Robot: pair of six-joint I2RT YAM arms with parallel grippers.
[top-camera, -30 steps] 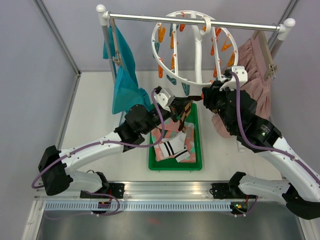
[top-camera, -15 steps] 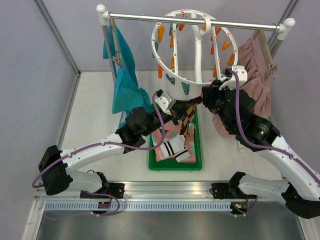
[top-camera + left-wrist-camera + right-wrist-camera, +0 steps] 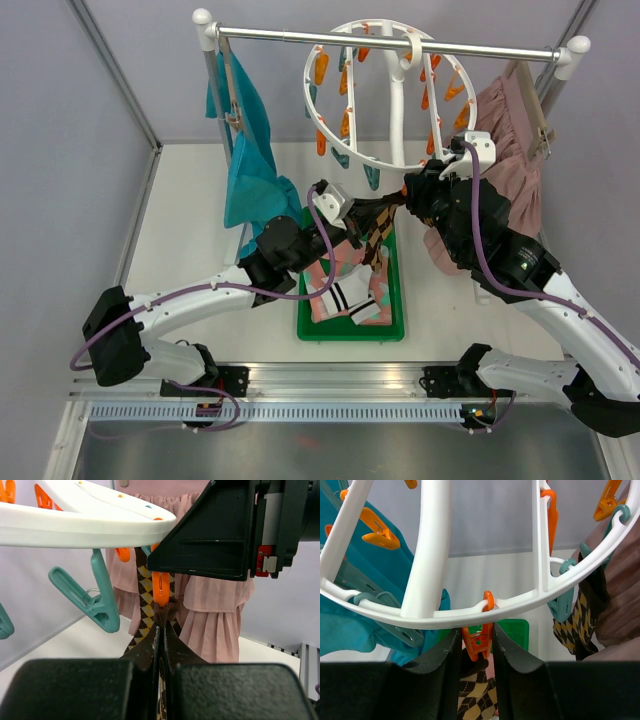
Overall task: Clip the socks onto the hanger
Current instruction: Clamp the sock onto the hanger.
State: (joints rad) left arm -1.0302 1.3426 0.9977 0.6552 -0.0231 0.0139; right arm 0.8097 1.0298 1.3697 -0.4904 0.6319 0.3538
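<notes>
A white table (image 3: 190, 200) is standing between pale grey walls (image 3: 60, 150), under even light.
The grey wall panels are closing the table in at 9, 12 and 3 o'clock. A metal clothes rail (image 3: 270, 35) on white posts is crossing the far side at 12 o'clock. A teal garment (image 3: 250, 170) is hanging from it toward 11 o'clock, and a pink pleated skirt (image 3: 510, 120) toward 1 o'clock. A silver track (image 3: 330, 380) is running along the near edge at 6 o'clock. Soft light is falling evenly and making only faint shadows.

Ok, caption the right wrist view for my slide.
Right gripper pinches an orange clip on the white hanger, argyle sock just beneath.
</notes>
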